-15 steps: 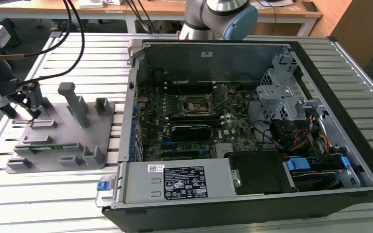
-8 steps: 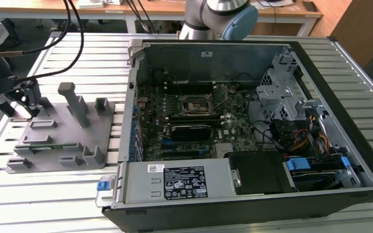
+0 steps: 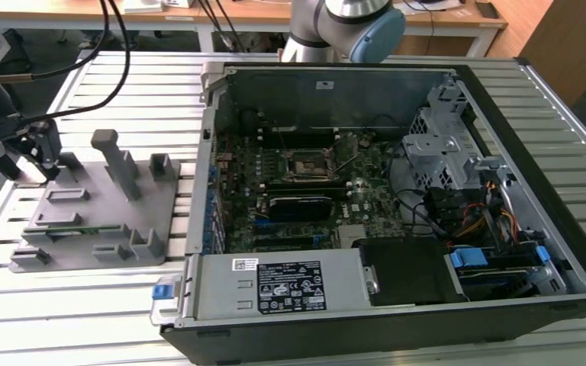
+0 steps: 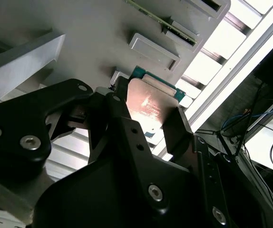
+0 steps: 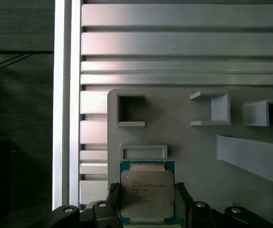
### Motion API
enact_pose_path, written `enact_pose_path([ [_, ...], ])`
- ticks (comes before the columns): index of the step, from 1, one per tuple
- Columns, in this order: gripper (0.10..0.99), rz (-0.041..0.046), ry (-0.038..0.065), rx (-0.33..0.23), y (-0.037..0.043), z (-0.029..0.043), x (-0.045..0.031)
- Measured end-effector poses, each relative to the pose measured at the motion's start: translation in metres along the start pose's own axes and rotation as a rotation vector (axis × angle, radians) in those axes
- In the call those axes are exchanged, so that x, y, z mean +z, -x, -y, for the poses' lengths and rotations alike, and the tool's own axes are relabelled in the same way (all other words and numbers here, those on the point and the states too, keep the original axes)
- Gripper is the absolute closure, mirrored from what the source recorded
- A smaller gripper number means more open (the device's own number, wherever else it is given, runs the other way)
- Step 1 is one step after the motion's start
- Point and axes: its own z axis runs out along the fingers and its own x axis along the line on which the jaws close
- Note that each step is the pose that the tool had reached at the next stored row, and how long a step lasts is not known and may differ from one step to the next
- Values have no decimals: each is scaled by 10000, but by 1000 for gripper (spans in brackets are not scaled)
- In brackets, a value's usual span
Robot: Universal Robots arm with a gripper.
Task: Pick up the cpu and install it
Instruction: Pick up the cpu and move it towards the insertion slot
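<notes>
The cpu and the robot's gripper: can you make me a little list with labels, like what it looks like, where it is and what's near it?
cpu: flat square chip, shiny silver top, green rim
where: on the grey fixture plate, at the exterior view's left of the computer case
gripper: down at the cpu, over the plate's far corner
nearby: small grey blocks standing on the plate
socket: on the motherboard inside the case, no cpu in it yet
</notes>
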Motion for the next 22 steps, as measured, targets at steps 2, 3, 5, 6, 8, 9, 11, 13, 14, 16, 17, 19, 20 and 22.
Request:
enact_pose_path([
  [2,545,0,0,0,0,-1,-27],
  [3,545,1,1,0,0,-2,-40],
  [5,545,1,0,0,0,-3,-73],
  [6,545,0,0,0,0,-5,-88],
  [8,545,0,0,0,-1,-7,-117],
  [9,545,1,0,-1,-1,-8,-134],
  [11,545,1,0,0,-1,-10,-170],
  [13,545,1,0,0,-1,-14,-208],
  [14,545,2,0,0,-1,-15,-223],
  [16,545,3,0,0,-1,-16,-256],
  [17,545,3,0,0,-1,-17,-276],
  [19,545,5,1,0,-2,-21,-315],
  [20,545,5,1,0,-2,-22,-336],
  [22,545,6,0,-1,-2,-24,-386],
])
